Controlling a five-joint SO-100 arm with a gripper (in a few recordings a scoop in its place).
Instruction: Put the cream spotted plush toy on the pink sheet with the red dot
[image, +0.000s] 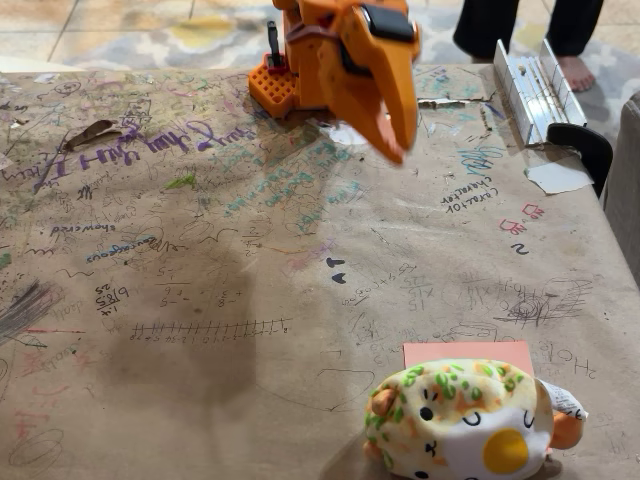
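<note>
the cream spotted plush toy (462, 425) at the lower right looks soft, light; squeeze its round middle. the orange fingers (392, 128) look pressed together.

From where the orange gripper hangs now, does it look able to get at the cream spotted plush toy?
Probably yes. The orange gripper hangs above the scribbled brown paper table cover, its fingers together, and nothing stands between it and the cream spotted plush toy, which sits on the salmon-pink paper sheet. Whether the arm stretches that far is unclear.

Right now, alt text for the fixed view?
A cream spotted plush toy sits at the near edge of a scribbled brown table, covering most of a pink sheet. An orange gripper hangs above the far side.
</note>
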